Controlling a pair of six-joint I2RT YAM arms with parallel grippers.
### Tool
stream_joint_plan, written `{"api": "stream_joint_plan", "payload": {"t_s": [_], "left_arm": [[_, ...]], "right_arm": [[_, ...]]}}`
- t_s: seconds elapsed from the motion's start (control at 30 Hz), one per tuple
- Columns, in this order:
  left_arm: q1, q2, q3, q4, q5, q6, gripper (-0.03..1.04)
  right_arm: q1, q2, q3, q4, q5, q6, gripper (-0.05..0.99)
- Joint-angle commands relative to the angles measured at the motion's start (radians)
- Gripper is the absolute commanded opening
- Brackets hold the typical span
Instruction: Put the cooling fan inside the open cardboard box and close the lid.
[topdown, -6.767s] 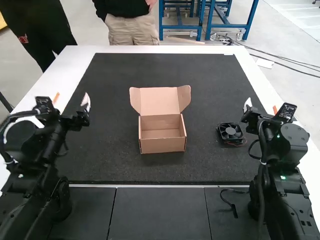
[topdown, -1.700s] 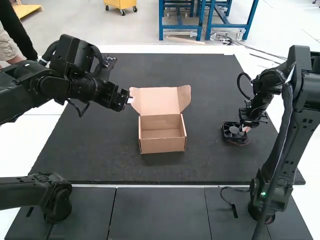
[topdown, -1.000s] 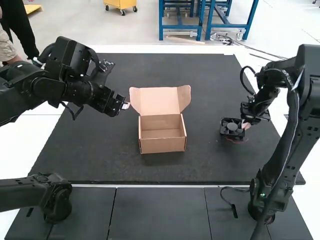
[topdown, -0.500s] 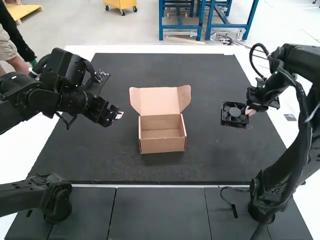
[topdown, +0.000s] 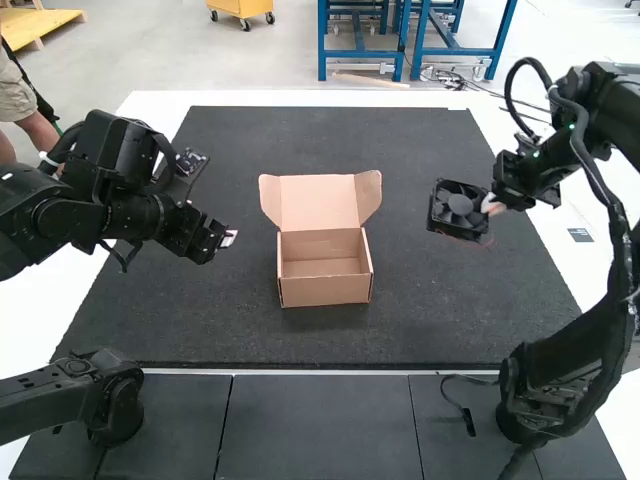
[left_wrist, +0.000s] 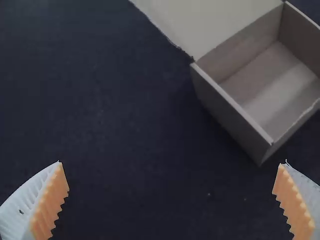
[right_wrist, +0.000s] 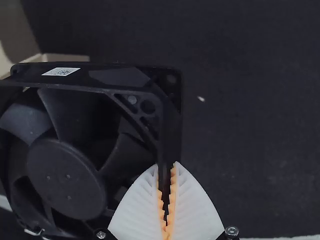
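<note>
The open cardboard box stands mid-mat, its lid raised at the back and its inside bare; the left wrist view also shows the box. To the right of the box, a black cooling fan hangs above the mat, tilted on edge. My right gripper is shut on the fan's frame. Up close, the fan is pinched at one side by the white ribbed fingers. My left gripper hovers over the mat left of the box, open, with orange-padded fingers spread wide and nothing between them.
A black mat covers most of the white table. A small dark tag lies on the table at the right. A person's leg shows at the far left edge.
My right gripper has lifted the fan off the mat and carried it up and left toward the box. The left gripper has drawn back from the lid, down and to the left.
</note>
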Motion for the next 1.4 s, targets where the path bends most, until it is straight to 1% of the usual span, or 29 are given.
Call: {"api": "stream_joint_plan", "payload": {"t_s": [0.0,0.17,0.37,0.6,0.7,0.87,1.03,1.2,1.37], "left_arm": [[0.005,-0.026,-0.010,0.005,-0.017,0.011,0.97],[0.005,-0.037,-0.024,0.010,-0.022,0.011,0.97],[0.005,-0.055,-0.041,0.010,-0.023,0.012,0.97],[0.005,-0.067,-0.055,0.008,-0.023,0.017,0.97],[0.005,-0.070,-0.058,0.010,-0.023,0.017,0.97],[0.005,-0.078,-0.056,0.008,-0.023,0.017,0.97],[0.005,-0.078,-0.056,0.008,-0.023,0.018,0.97],[0.005,-0.078,-0.058,0.002,-0.023,0.018,0.97],[0.005,-0.084,-0.058,-0.001,-0.036,0.018,0.97]], "right_arm": [[0.076,-0.036,0.038,-0.011,-0.059,0.048,-0.02],[0.218,-0.047,0.038,-0.008,-0.059,0.146,-0.02],[0.401,-0.047,0.028,0.048,-0.052,0.283,-0.02],[0.582,-0.036,0.000,0.104,-0.013,0.380,-0.02],[0.622,-0.022,-0.005,0.127,-0.009,0.406,-0.02],[0.634,-0.004,-0.008,0.161,0.001,0.432,-0.02],[0.655,0.027,-0.025,0.182,0.024,0.430,-0.02],[0.715,0.076,-0.026,0.213,0.044,0.430,-0.02],[0.764,0.133,-0.023,0.258,0.046,0.430,-0.02]]}}
